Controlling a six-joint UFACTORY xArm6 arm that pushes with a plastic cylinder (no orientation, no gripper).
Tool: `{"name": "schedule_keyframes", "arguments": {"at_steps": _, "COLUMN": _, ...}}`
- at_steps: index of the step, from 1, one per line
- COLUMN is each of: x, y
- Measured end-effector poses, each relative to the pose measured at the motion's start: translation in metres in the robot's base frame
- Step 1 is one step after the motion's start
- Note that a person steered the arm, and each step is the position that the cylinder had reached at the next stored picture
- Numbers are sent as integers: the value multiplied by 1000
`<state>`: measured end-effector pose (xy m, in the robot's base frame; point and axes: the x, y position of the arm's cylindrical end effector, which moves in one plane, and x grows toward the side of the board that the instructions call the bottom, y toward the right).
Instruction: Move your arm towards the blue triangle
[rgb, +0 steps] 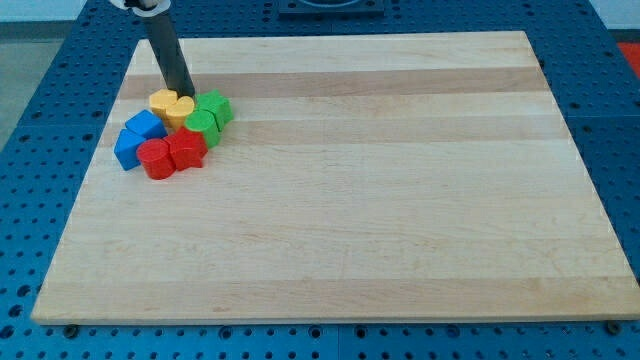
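My tip (183, 92) stands at the upper edge of a tight cluster of blocks near the board's upper left, touching or just above the yellow heart block (170, 107). Two blue blocks lie at the cluster's left: one (146, 126) just below the yellow hexagon, the other (128, 148) further down-left; which is the triangle I cannot tell. Two green blocks (212, 107) (203, 126) lie on the right. A red cylinder (155, 158) and a red block (186, 150) lie at the bottom.
The wooden board (380, 200) rests on a blue perforated table (40, 150). The cluster sits close to the board's left edge.
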<state>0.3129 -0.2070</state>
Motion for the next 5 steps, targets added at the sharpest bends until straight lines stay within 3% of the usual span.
{"name": "schedule_keyframes", "arguments": {"at_steps": 3, "x": -17, "y": -7}}
{"name": "schedule_keyframes", "arguments": {"at_steps": 5, "x": -15, "y": -76}}
